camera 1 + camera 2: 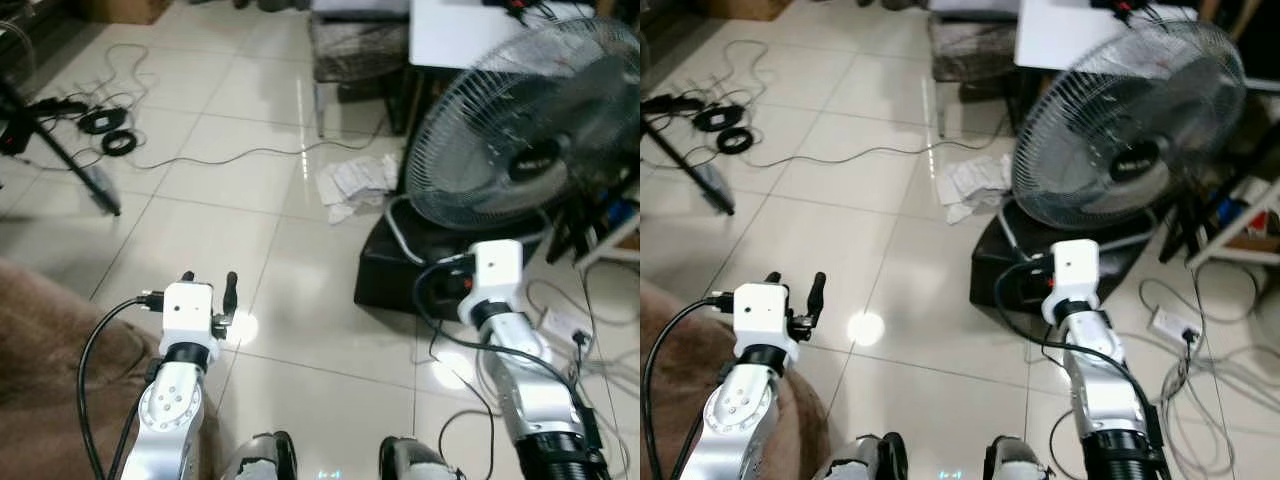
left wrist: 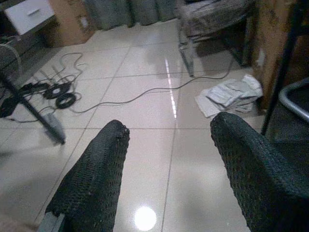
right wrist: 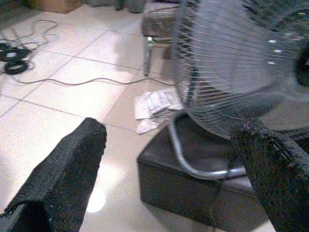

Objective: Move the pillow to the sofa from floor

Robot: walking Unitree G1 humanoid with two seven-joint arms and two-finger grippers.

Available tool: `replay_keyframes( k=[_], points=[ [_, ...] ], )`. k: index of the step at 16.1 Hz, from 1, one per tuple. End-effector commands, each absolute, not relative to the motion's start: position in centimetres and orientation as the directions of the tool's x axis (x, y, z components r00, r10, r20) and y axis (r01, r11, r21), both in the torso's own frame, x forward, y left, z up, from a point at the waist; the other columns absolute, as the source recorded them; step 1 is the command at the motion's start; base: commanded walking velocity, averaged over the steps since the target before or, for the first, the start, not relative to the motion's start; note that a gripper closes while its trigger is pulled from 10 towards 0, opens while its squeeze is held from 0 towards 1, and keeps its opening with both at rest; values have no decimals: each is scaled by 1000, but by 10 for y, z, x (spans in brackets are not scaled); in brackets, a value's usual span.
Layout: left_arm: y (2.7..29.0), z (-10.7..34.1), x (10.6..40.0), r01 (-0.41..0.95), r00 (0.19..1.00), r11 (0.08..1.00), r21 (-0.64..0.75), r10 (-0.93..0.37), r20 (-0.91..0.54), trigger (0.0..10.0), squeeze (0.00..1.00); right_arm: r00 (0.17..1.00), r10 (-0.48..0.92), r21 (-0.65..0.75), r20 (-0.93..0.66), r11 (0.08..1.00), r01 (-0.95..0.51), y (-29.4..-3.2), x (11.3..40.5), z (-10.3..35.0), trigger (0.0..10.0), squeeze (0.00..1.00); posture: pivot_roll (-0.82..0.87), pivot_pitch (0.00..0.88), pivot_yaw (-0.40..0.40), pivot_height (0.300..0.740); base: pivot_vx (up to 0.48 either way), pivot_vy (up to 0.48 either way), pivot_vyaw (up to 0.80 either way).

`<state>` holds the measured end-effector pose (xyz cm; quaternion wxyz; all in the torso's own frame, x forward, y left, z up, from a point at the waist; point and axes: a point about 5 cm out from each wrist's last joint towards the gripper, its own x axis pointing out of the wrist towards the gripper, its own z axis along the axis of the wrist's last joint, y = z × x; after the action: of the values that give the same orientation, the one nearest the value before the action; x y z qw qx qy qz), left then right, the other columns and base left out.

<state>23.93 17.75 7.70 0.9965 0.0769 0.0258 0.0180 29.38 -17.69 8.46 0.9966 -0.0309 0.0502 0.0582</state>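
Left eye view: brown pillow beside left claw, not touching; both claws released, right claw empty.

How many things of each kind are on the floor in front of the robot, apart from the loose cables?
Fan: 1
Black box under the fan: 1
Crumpled paper pile: 1
Black cable coils: 2
White power strip: 1
Brown cushion at the robot's left: 1
Total: 7
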Motion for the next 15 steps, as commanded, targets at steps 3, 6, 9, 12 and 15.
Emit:
replay_keyframes(
  k=[3,6,9,12,15],
  points=[
    [194,84,225,-109,992,978,179,119,-47,10000,0,979,182,-19,-88,983,-184,-163,306,84,10000,0,80,138,-26,740,0,0,0],
    [206,83,207,-184,979,962,202,199,-53,10000,0,963,249,-7,-99,968,-251,-148,314,82,10000,0,158,141,-92,740,0,0,0],
    [212,84,182,-270,955,941,205,288,-64,10000,0,935,338,0,-108,941,-340,-130,323,80,10000,0,236,137,-154,740,0,0,0],
    [216,85,166,-333,933,920,206,353,-68,10000,0,915,386,26,-116,922,-386,-116,329,79,10000,0,304,147,-206,740,0,0,0],
    [220,86,146,-405,900,887,221,430,-78,10000,0,887,450,35,-108,893,-449,-97,334,80,10000,0,332,151,-224,740,0,0,0]
  ],
)
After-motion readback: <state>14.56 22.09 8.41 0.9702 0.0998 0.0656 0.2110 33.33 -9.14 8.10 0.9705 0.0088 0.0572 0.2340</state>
